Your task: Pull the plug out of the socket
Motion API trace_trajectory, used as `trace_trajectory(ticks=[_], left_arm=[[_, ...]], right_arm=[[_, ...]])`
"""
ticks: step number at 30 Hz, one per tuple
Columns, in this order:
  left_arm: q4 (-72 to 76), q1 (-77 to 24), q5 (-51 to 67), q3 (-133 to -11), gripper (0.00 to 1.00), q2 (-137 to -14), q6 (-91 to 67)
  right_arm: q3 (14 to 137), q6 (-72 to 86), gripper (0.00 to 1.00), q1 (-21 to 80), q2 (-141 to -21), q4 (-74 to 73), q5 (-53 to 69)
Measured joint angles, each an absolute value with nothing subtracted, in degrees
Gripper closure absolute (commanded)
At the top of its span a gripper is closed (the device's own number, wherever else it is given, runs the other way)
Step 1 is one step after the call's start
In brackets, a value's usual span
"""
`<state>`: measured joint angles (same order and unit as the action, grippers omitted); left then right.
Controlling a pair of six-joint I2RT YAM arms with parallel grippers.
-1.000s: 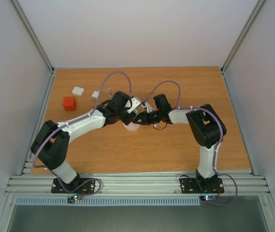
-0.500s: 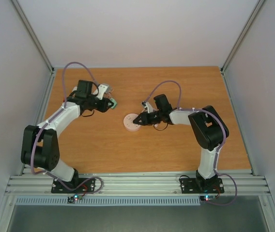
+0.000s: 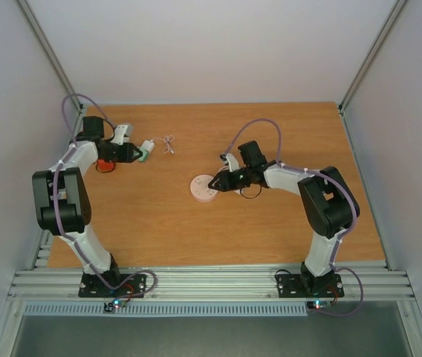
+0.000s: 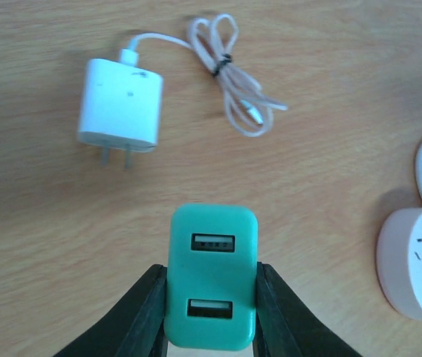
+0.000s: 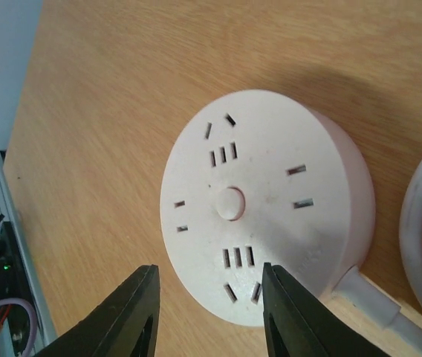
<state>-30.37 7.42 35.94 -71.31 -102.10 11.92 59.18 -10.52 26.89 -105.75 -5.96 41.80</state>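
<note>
At far left, left gripper (image 3: 138, 154) clamped on both sides of green plug (image 4: 212, 296), USB ports facing the wrist camera, well apart from the socket (image 3: 200, 190). Just beyond, white charger (image 4: 119, 104) and bundled cable (image 4: 233, 82) flat on table (image 3: 270, 223). Mid-table, socket flat, slots up. At its edge, right gripper (image 5: 207, 305), fingers spread apart, one over the rim, one beside it.

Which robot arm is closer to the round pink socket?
Right. The right arm has its jaws at the socket; the left arm is far off left, jaws holding the green plug.
</note>
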Motion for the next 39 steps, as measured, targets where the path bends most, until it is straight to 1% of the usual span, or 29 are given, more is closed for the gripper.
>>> trace_trajectory(ticks=[7,14,19,25,28,35,39], left_arm=[[-32.2,10.0,37.1,-74.6,0.99,-107.1,13.5],[-32.8,9.9,37.6,-74.6,0.97,-110.2,13.8],[-32.8,9.9,37.8,-74.6,0.90,-111.2,13.7],[-32.8,9.9,37.5,-74.6,0.64,-112.2,13.7],[-32.6,9.9,36.4,-74.6,0.53,-112.2,13.5],[-32.5,9.9,33.0,-74.6,0.39,-112.1,13.5],[-32.5,9.9,31.9,-74.6,0.27,-111.1,13.5]], right_arm=[[62.4,-15.9,0.56,26.7,-104.6,-11.2,40.0],[64.7,-22.8,0.48,26.1,-103.9,-17.5,37.9],[66.0,-26.9,0.44,25.2,-103.9,-20.9,36.4],[67.6,-31.3,0.42,24.3,-103.9,-23.9,34.4],[68.7,-32.7,0.40,24.0,-103.9,-25.0,33.9],[70.4,-34.8,0.37,23.7,-104.0,-26.6,33.4],[71.2,-35.8,0.37,23.7,-104.3,-27.2,33.1]])
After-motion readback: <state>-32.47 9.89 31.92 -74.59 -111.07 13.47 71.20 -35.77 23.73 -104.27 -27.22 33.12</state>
